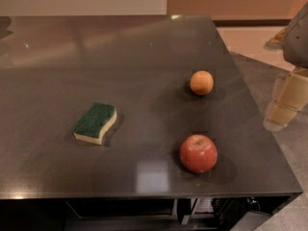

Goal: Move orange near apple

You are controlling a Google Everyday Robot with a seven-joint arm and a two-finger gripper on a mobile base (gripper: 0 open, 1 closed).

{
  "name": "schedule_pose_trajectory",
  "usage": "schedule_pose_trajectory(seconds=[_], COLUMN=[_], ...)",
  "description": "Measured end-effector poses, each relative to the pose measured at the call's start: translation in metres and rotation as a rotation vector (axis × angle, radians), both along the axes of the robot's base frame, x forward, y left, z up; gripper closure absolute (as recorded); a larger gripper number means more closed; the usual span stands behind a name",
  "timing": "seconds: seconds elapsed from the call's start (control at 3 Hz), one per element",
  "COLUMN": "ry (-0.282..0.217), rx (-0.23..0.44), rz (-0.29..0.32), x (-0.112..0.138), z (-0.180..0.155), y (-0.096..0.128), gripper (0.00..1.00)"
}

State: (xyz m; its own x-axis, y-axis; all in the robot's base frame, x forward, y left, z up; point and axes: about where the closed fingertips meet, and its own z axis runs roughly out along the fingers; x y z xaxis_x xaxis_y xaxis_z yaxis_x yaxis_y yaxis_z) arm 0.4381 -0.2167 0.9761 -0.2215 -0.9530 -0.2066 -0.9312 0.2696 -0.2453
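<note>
Dark and glossy, the table point(96, 57) fills nearly the whole view, catching pale reflections from the room along its far side and near its front edge. Behind it runs a light wall, with a warmer brownish wall to the right and a strip of floor down the right-hand side. Over to the orange point(201, 83): it sits on the table right of centre, towards the far half, resting on its own little shadow and touching nothing. Closer to the front edge, almost straight in line with it, sits the apple point(198, 153), red with yellowish streaks and clearly the larger of the two. The two fruits are near each other but apart, with bare table between them. Off to the left, well apart from both, lies a sponge point(95, 122), green face up over a yellow base. And the hand point(284, 105)? It hangs out past the table's right edge, over the floor, pale and angled downwards, level with the gap between the fruits and touching neither. It is open.
</note>
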Motion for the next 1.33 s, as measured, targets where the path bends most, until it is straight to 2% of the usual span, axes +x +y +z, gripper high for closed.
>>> schedule_pose_trajectory(seconds=[0.33, 0.67, 1.33], ry=[-0.008, -0.022, -0.005], rx=[0.011, 0.047, 0.093], rz=[0.010, 0.031, 0.023], x=[0.006, 0.026, 0.084], z=[0.002, -0.002, -0.030], y=[0.003, 0.013, 0.032], gripper=[0.00, 0.00, 0.00])
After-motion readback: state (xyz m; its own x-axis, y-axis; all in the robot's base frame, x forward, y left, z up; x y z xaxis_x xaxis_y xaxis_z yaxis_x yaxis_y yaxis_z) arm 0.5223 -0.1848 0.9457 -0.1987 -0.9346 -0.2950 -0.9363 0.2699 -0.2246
